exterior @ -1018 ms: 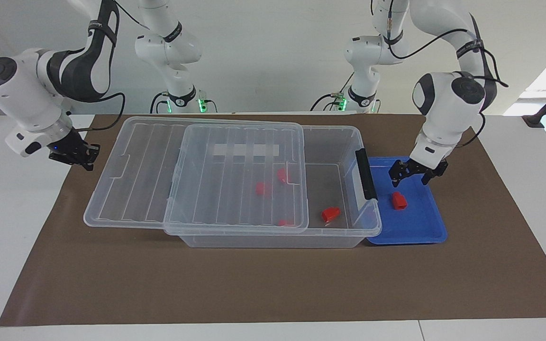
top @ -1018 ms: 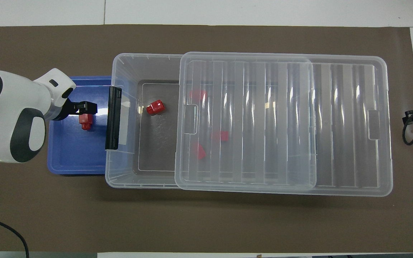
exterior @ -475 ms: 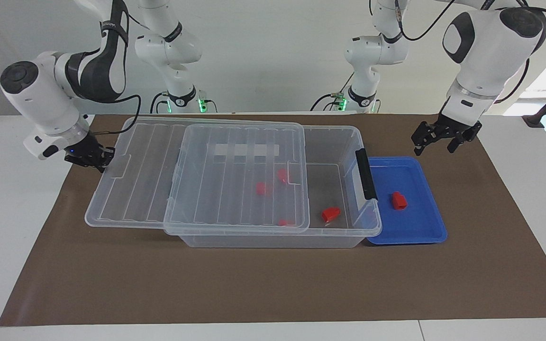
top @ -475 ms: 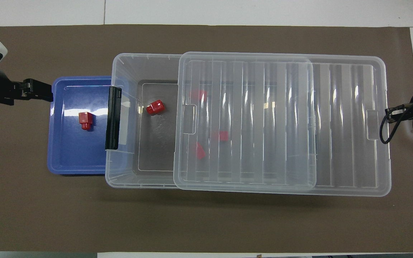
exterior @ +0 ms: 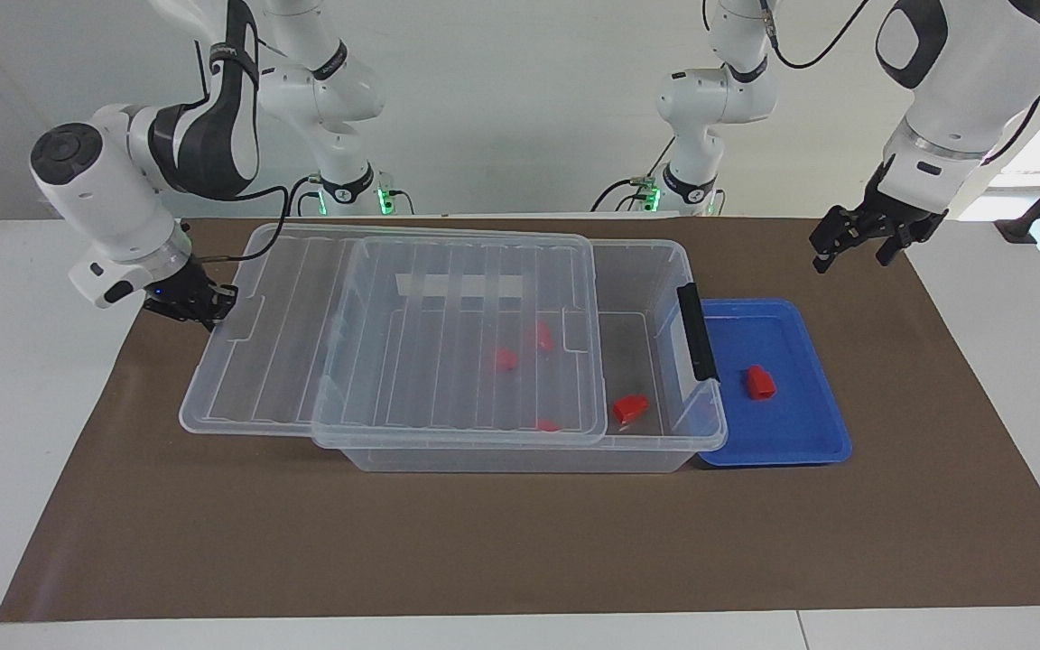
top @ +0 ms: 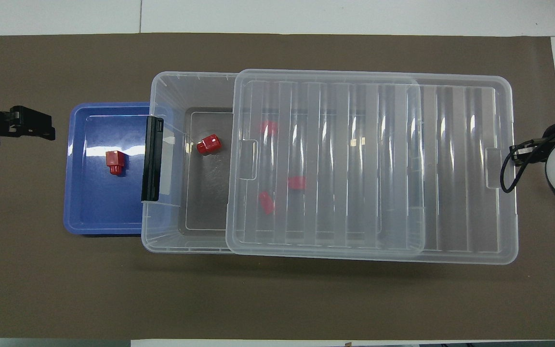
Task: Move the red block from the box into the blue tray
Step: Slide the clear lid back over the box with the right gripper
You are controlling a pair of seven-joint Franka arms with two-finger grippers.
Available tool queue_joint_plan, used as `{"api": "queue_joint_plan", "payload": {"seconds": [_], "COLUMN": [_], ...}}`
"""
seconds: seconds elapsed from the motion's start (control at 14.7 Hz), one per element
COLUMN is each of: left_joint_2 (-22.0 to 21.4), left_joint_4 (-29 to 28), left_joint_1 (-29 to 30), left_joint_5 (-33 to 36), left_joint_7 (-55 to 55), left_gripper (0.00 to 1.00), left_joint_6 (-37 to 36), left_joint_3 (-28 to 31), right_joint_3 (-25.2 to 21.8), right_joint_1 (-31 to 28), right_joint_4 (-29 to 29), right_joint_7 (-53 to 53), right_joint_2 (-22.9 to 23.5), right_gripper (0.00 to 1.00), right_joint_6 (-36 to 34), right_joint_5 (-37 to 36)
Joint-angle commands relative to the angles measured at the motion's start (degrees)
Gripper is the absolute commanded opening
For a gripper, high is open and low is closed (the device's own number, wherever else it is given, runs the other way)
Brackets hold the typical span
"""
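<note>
The red block [exterior: 760, 383] lies in the blue tray [exterior: 809, 449], apart from both grippers; it also shows in the overhead view [top: 114, 162] in the tray [top: 89, 217]. The clear box [exterior: 655, 262] stands beside the tray, its ribbed lid [exterior: 448, 361] slid partly off toward the right arm's end. My left gripper [exterior: 852, 257] is open and empty, raised over the mat beside the tray's end, and it shows in the overhead view [top: 41, 127]. My right gripper [exterior: 199, 307] is low at the lid's edge at the right arm's end.
A rounder red piece [exterior: 630, 408] lies in the uncovered part of the box. Three more red pieces [exterior: 506, 359] show through the lid. The box's black latch [exterior: 697, 332] faces the tray. A brown mat [exterior: 484, 542] covers the table.
My left gripper has risen from over the tray and drawn away toward the left arm's end. My right gripper has moved against the lid, and the lid has slid toward the tray.
</note>
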Motion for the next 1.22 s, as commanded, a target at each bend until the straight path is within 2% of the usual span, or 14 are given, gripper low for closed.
{"api": "queue_joint_plan", "payload": {"seconds": [0.0,0.41,0.68,1.15], "left_joint_2": [-1.0,-1.3,-1.4,-1.4], "left_joint_4": [0.0,-0.6,-0.6,-0.6], "left_joint_1": [0.6,1.1,1.1,1.2], "left_joint_5": [0.1,0.1,0.1,0.1], "left_joint_7": [2.2,1.7,1.7,1.8], "left_gripper": [1.00,1.00,1.00,1.00], "left_joint_6": [-1.4,-1.2,-1.1,-1.1], "left_joint_3": [-0.1,-0.4,-0.4,-0.4], "right_joint_3": [3.0,6.0,7.3,8.9], "right_joint_1": [-0.3,-0.3,-0.3,-0.3], "right_joint_4": [-2.7,-3.1,-5.7,-5.6], "right_joint_7": [3.8,8.9,10.6,13.7], "right_joint_2": [-1.9,-2.0,-3.0,-2.3], "right_gripper": [0.00,0.00,0.00,0.00], "right_joint_6": [1.9,2.1,4.8,5.2], "right_joint_5": [0.4,0.4,0.6,0.8]}}
